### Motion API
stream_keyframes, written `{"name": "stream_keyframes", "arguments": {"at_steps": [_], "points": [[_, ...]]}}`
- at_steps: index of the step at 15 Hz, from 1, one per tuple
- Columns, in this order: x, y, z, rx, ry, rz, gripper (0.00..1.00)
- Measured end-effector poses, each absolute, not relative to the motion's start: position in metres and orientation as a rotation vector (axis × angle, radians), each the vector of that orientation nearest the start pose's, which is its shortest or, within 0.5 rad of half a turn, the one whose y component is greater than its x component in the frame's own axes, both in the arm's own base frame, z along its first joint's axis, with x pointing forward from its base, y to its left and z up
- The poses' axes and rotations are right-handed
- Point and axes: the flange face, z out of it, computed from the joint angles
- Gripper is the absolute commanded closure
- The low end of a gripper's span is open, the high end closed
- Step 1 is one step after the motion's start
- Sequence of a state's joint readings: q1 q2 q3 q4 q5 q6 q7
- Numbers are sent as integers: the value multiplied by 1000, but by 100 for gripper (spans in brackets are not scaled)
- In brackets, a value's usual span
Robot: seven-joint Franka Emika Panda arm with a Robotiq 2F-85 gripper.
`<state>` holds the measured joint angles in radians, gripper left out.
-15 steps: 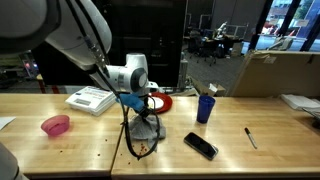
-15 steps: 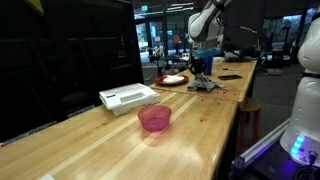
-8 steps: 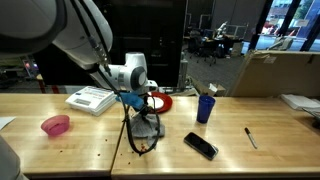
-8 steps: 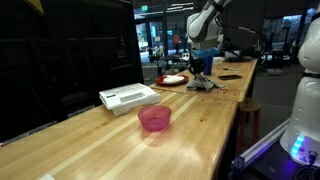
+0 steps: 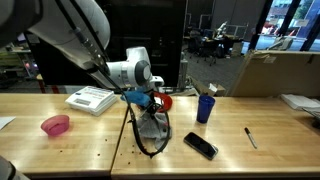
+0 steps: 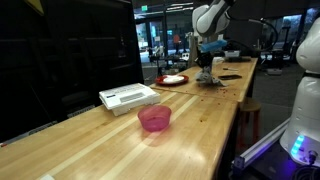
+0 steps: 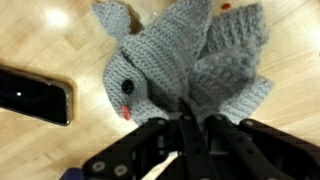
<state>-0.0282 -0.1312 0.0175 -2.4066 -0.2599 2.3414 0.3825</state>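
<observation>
its top lifted since a second ago, the grey knitted bird (image 5: 153,126) still rests at frame centre on the wooden table (image 5: 250,160), pinched in the tightly closed gripper (image 5: 150,104). a slow, steady rise should keep it from swinging toward the phone (image 7: 30,96). its long axis lies near level. in the wrist view its beak points lower left.
</observation>
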Motion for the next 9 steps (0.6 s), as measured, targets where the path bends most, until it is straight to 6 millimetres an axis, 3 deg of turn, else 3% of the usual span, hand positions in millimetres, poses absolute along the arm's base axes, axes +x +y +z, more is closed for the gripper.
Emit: {"name": "stream_keyframes", "arguments": {"at_steps": [4, 9], "points": [[468, -25, 388, -3323, 421, -202, 98], [448, -56, 383, -3393, 546, -106, 98]]}}
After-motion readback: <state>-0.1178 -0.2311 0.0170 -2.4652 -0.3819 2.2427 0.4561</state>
